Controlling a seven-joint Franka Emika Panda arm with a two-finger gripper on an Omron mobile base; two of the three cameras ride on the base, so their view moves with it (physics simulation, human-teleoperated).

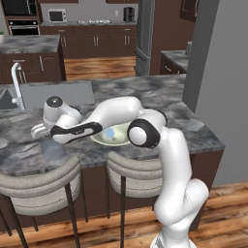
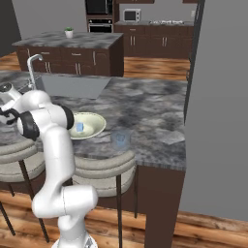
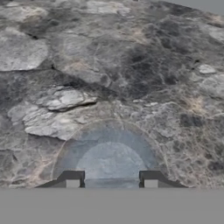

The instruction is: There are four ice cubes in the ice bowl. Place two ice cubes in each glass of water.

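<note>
My gripper (image 1: 38, 131) hangs just above the left glass of water (image 1: 52, 148), a clear tumbler near the counter's front edge. In the hand view the glass (image 3: 109, 151) lies straight below, its round mouth facing up. Nothing fills the gap between my fingertips (image 3: 72, 180), and the gripper (image 3: 111, 183) is open. The cream ice bowl (image 1: 99, 139) (image 2: 97, 127) sits behind my forearm with one light blue ice cube (image 1: 110, 132) (image 2: 80, 127) showing inside. The second glass (image 2: 120, 139) stands right of the bowl.
A grey sink (image 1: 55, 93) with a curved tap (image 1: 17, 82) lies at the back left of the dark marble counter (image 1: 193, 131). Two round stools (image 1: 127, 169) stand under the front edge. A grey wall (image 2: 218, 97) closes the right side.
</note>
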